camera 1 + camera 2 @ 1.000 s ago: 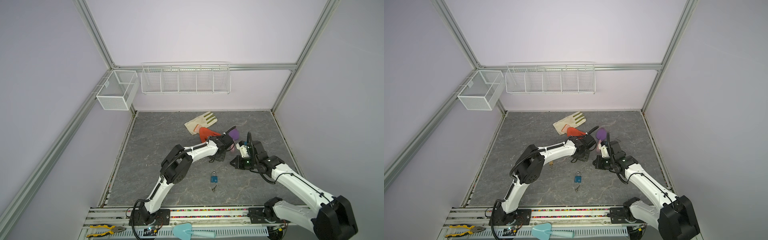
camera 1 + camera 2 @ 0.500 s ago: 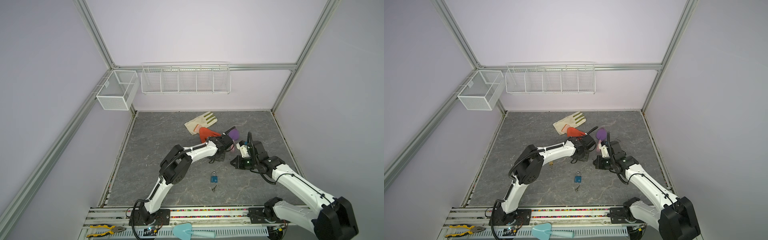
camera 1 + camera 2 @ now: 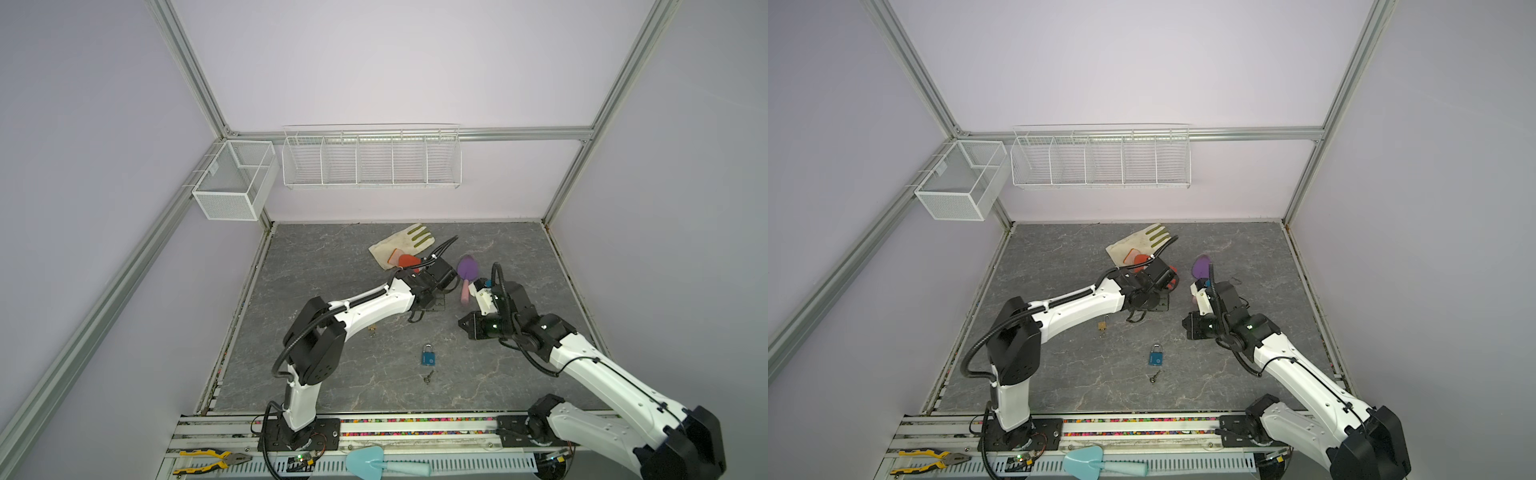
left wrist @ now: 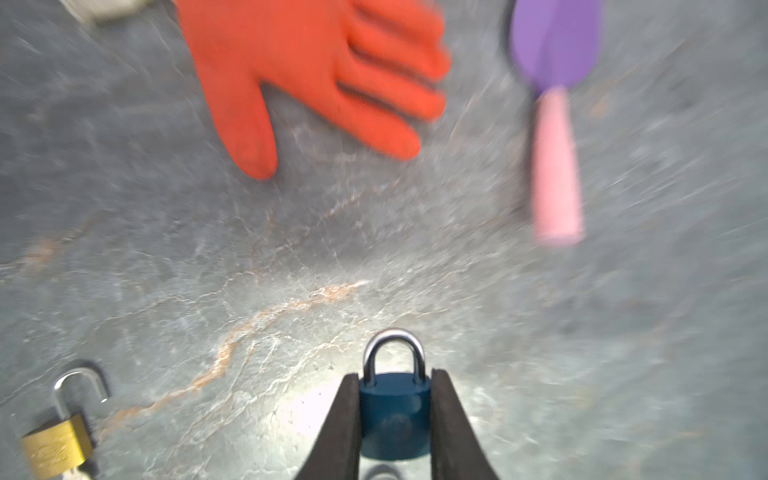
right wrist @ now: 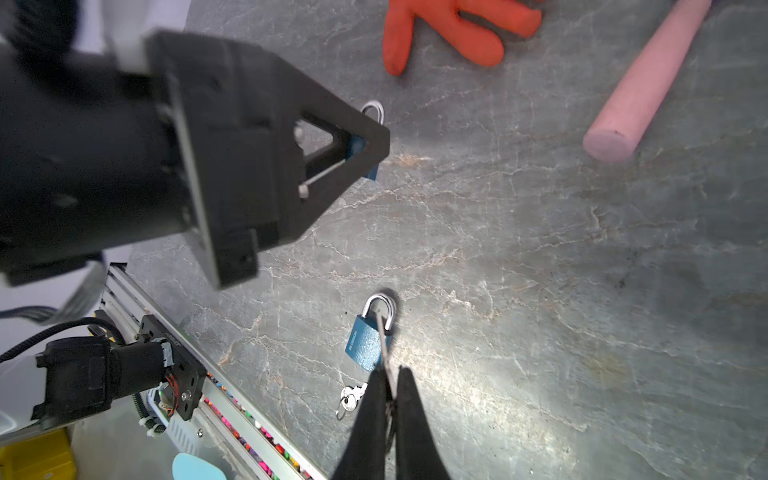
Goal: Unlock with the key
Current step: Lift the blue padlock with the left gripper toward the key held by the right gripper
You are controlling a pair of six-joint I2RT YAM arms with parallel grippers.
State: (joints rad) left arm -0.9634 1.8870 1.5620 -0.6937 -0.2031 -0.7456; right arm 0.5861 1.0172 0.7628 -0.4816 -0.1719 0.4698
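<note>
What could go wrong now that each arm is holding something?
1. The right tool pinches only the thin key; it may twist or slip on contact.
2. The left tool grips the lock with its shackle pointing outward, so the keyhole probably faces inward, hard to reach.

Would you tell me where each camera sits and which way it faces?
Top views: high above the arms' bases, looking down at the grey marbled table; both show the left arm and right arm.
Left wrist: behind the left gripper, facing the blue padlock it grips.
Right wrist: behind the right gripper pinching a thin metal key, facing the left gripper.
Shared by both wrist views: the orange rubber glove.
</note>
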